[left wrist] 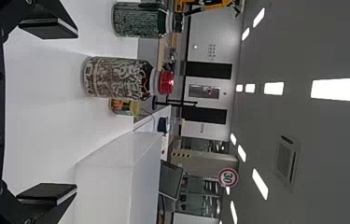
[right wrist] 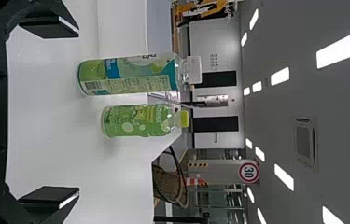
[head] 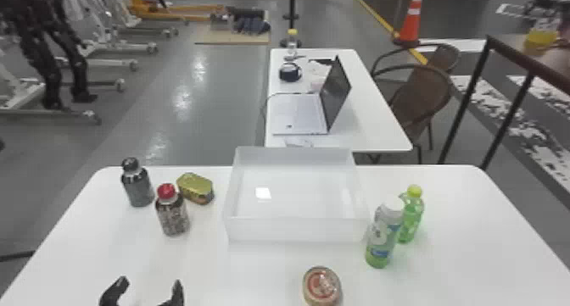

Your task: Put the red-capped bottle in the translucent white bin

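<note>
Both my left gripper [head: 150, 281] and right gripper [right wrist: 78, 112] have fingers apart, the left placed near, presumably to straddle the red-capped bottle [head: 172, 215].

A laptop [head: 299, 110] sits beyond, near a brown chair [head: 420, 91].

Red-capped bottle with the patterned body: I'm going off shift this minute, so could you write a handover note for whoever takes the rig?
Left gripper: open, nothing between its fingers, on the near side of the red-capped bottle.
Right gripper: open and holding nothing, facing the tall white-capped green bottle and the smaller yellow-capped green bottle.
Red-capped bottle: upright on the white table, left of the translucent white rectangular bin.
Done: no part of the transfer; the bottle is outside the bin.
Left: grasp it, lift it, place it in the bin and release.
</note>
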Motion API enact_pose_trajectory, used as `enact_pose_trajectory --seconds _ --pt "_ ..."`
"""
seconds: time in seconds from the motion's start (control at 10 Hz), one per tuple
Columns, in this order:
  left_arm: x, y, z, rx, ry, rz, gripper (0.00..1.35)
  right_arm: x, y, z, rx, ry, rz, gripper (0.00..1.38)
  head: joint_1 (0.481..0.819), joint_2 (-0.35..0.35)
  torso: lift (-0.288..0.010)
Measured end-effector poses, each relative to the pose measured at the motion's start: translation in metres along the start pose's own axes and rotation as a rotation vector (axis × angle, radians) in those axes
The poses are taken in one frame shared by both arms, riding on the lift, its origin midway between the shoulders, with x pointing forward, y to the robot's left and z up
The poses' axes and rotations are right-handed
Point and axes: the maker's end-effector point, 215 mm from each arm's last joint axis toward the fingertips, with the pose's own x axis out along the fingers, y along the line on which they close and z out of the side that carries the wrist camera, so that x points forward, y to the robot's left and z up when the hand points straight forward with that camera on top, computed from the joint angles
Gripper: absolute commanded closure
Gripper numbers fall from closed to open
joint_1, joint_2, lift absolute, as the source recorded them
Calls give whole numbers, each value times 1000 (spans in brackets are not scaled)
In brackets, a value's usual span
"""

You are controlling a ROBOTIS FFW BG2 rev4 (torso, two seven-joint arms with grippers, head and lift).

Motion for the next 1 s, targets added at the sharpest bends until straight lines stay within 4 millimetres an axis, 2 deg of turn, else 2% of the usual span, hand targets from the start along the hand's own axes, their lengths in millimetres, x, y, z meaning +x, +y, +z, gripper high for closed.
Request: enact_pose_trajectory --seconds 0.6,1.0 --pt "1 -1 -2 0 9 -2 139 0 0 0 -1 -1 0 105 549 0 -100" --pt "27 -10 -8 23 37 -45 137 2 1 0 1 -1 1 105 549 0 -100"
